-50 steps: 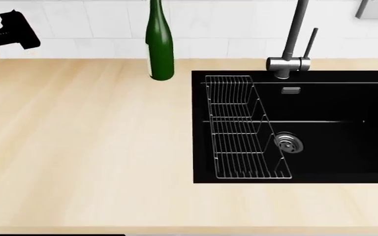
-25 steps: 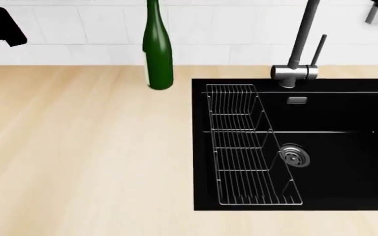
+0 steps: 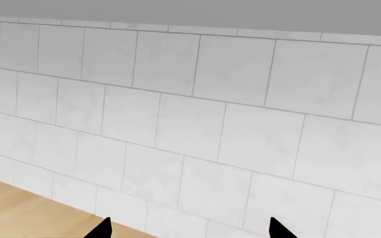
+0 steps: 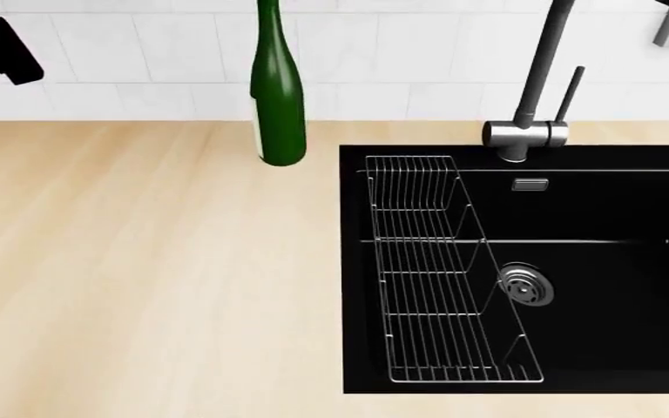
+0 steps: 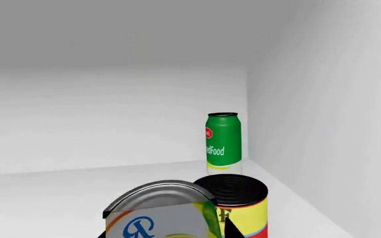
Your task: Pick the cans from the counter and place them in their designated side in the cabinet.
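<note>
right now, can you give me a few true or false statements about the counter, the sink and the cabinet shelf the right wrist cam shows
1. A green bottle stands upright on the counter near the tiled wall. True.
2. The wire rack lies on the counter beside the sink. False: it sits inside the black sink, along the side nearer the bottle.
3. A green drink can stands at the back of the white cabinet shelf, near the corner. True.
4. The can with the red and yellow label lies tipped on its side. False: it stands upright on the shelf.
5. A can with a silver lid is very close to the right wrist camera. True.
6. Cans are on the counter in the head view. False: none show there.
</note>
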`<state>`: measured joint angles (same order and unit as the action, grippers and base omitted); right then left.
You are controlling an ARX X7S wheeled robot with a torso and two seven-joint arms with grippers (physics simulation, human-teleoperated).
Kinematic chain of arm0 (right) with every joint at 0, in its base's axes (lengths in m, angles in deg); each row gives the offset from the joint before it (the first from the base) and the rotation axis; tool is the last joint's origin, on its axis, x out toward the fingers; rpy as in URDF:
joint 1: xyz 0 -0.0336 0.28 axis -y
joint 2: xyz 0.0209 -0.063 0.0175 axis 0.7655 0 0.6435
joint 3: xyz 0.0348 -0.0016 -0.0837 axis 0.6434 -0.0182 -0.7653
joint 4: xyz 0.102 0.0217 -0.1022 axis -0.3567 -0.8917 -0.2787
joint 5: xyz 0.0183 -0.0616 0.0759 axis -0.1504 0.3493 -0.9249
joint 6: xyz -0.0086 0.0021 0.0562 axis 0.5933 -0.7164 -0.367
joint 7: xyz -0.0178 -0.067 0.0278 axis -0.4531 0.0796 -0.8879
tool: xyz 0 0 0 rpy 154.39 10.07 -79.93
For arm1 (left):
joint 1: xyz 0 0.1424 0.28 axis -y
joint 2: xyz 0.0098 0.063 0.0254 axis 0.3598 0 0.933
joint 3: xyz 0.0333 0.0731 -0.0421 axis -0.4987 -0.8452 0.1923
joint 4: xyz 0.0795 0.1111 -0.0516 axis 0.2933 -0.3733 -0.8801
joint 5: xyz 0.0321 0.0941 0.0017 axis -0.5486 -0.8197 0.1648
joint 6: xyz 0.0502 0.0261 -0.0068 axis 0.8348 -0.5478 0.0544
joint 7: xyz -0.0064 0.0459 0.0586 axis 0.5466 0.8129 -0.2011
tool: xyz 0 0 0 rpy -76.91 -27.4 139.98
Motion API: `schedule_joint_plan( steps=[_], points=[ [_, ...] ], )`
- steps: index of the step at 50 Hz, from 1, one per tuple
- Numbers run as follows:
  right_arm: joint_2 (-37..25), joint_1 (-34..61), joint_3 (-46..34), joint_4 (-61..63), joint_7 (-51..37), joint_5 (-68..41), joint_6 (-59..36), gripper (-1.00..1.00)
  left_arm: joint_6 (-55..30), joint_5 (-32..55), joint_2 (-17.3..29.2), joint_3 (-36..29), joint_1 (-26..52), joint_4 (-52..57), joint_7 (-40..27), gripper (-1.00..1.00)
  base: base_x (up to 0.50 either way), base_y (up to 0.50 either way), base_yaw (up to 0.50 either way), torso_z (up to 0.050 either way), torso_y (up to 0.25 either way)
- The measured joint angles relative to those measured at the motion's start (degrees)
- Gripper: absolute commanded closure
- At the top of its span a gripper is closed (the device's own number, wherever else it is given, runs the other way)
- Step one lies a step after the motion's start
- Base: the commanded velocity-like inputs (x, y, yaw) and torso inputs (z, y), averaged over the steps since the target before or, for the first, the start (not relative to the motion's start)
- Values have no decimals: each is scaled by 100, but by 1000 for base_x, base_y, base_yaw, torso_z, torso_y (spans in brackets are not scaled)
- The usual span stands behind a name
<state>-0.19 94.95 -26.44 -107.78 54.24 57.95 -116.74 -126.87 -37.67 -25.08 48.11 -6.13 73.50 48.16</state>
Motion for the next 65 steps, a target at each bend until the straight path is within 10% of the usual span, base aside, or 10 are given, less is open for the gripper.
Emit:
schedule_joint_plan(
  steps=[4,5,65],
  points=[
    [0,0,0,0,0,0,0,100,22,-7,-11,-6,3,-20,-1,-100,0,0,0,0,0],
    [0,0,0,-1,0,0,0,-100,29,-9,-14,-7,4,-26,-1,-100,0,0,0,0,0],
    [2,-5,-29,-28,56,33,-9,-100,25,47,-7,18,9,15,-58,-100,-40,0,0,0,0]
  ],
)
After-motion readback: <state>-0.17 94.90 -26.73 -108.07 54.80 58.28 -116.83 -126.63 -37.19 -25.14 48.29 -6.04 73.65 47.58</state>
